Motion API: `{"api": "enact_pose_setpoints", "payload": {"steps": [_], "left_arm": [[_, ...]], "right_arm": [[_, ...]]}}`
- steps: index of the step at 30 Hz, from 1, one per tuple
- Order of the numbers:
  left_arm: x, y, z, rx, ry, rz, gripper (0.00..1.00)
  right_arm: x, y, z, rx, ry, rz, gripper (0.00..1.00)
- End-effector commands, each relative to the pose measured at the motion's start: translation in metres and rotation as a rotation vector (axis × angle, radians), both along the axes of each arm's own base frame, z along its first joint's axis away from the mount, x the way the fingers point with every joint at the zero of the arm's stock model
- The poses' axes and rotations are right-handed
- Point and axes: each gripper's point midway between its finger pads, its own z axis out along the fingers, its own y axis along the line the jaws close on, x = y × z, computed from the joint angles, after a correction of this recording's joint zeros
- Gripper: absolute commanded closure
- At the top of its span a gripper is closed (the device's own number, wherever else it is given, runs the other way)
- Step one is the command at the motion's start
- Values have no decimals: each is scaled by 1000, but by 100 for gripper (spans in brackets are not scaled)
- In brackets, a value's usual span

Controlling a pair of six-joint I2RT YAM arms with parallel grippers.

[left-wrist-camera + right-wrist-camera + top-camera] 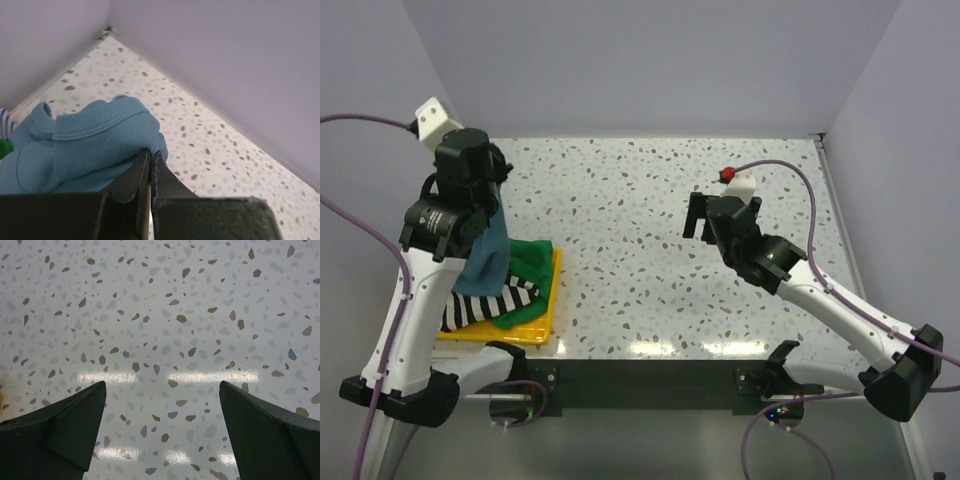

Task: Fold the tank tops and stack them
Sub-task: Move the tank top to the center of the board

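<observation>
Left gripper (pixel 150 162) is clamped shut on the teal tank top (pixel 95 145), dangling over the yellow tray (pixel 548 318); right gripper (pixel 162 386) is wide open, empty, over the table (pixel 650 200). Small pinch of cloth, could easily slip out when carried.

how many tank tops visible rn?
3. The teal top hangs from the shut left end effector. The black-and-white striped top and the green top lie piled on the yellow tray. More may be hidden underneath.

Teal top (pixel 488 256), green top (pixel 531 262), black-and-white striped top (pixel 485 305)
</observation>
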Motion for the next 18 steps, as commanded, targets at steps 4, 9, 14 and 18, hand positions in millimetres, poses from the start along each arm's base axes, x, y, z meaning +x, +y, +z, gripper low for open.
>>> {"api": "enact_pose_setpoints", "payload": {"steps": [4,9,14,18], "left_arm": [[39,-115,93,31,-203,-324,100],[56,-201,82,-27,-198,-507,100],[66,-270,54,-54,-154,-653,100],[76,-275,41,-29,-136,-636,100]], "right_arm": [[12,-12,75,62,-167,-86,2],[9,-36,105,49,-226,-183,1],[-4,-60,113,35,-249,-248,1],[-10,-72,102,9,-244,-279,1]]}}
